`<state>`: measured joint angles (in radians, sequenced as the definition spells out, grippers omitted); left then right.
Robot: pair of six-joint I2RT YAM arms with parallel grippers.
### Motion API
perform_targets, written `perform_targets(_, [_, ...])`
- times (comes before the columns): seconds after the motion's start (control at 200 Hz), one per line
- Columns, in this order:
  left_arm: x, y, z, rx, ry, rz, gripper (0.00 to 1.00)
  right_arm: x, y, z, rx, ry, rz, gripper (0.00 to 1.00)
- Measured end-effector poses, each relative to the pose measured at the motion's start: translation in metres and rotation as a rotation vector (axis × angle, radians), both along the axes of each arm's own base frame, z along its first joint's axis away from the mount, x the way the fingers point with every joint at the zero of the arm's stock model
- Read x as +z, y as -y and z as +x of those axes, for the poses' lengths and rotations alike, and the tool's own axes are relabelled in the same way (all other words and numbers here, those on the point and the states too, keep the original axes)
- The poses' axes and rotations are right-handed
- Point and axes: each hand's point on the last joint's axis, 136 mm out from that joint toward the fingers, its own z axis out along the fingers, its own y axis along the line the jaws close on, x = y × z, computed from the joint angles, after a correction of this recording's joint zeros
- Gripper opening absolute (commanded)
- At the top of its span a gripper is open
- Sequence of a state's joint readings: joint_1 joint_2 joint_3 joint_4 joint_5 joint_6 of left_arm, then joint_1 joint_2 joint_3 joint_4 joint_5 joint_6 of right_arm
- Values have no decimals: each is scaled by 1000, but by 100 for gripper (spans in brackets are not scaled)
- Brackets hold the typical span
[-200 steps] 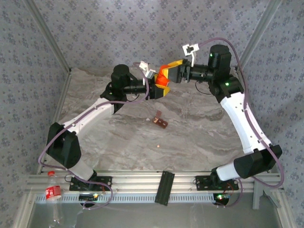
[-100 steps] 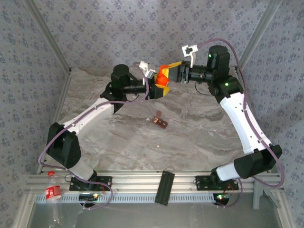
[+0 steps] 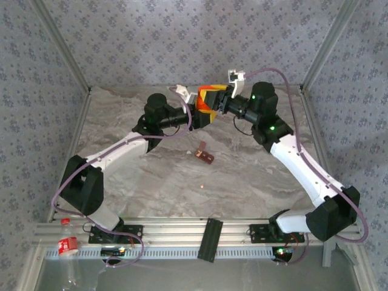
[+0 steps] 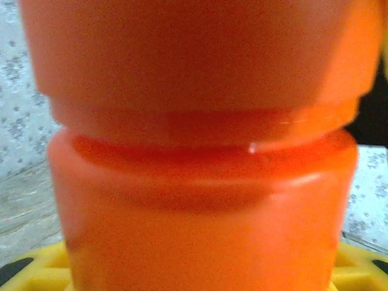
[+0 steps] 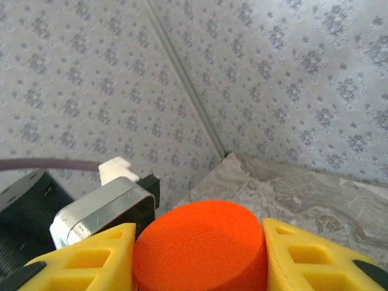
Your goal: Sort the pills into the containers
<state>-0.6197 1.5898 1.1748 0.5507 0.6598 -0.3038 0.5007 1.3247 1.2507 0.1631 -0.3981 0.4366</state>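
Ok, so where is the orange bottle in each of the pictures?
Top external: the orange bottle is upper middle, held up in the air near the back.
Left wrist: very close and blurry, across the middle.
Right wrist: its round cap is at the bottom middle.
Shared landmark: the flowery wall behind it, at the left edge and across the top.

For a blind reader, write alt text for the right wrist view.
The right hand grips a round orange cap between its two yellow fingers. Left of it sits a grey and white metal block with a purple cable; behind are patterned walls and a corner of the marbled table.
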Motion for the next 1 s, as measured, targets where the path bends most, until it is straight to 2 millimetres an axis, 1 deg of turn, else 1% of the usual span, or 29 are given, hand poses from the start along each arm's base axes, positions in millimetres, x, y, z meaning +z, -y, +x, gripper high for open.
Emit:
perform_targets(0.105, [-3,-1,10,79,-9,1,0,-3,-1,7,-75,5,55,31])
perform_targets(0.21, [-3,-3,18,146,1,4,0,0,1,12,-119,5,95,40])
perform_targets(0.25, [-2,-3,21,165,10,5,0,1,1,12,-124,-1,108,48])
perform_targets(0.3, [-2,-3,22,184,24,9,0,4,4,12,-128,-17,129,63])
perform_targets(0.335, [-1,-3,22,194,37,11,0,4,7,12,-123,-30,138,70])
perform_targets(0.38, [3,-2,21,202,55,8,0,3,10,9,-109,-52,145,77])
perform_targets(0.44, [10,-4,20,213,85,1,0,3,20,4,-96,-75,148,81])
perform_targets(0.51, [19,-6,17,222,121,-9,0,9,38,0,-110,-85,151,84])
perform_targets(0.58, [26,-10,13,225,161,-17,1,20,59,-6,-126,-74,146,86])
perform_targets(0.64, [29,-11,11,227,198,-20,3,31,74,-11,-137,-58,132,88])
perform_targets(0.72, [25,-13,9,229,238,-13,3,46,84,-17,-123,-39,94,89])
perform_targets(0.785, [18,-11,5,210,261,8,2,56,85,-21,-88,-26,51,90])
perform_targets(0.874, [11,-7,-3,154,281,37,1,62,73,-28,10,-4,-35,91])
perform_targets(0.934, [9,-3,-10,105,291,47,0,58,65,-33,75,-1,-84,92])
perform_targets(0.999, [7,0,-18,48,293,56,0,47,58,-38,144,-12,-130,92])
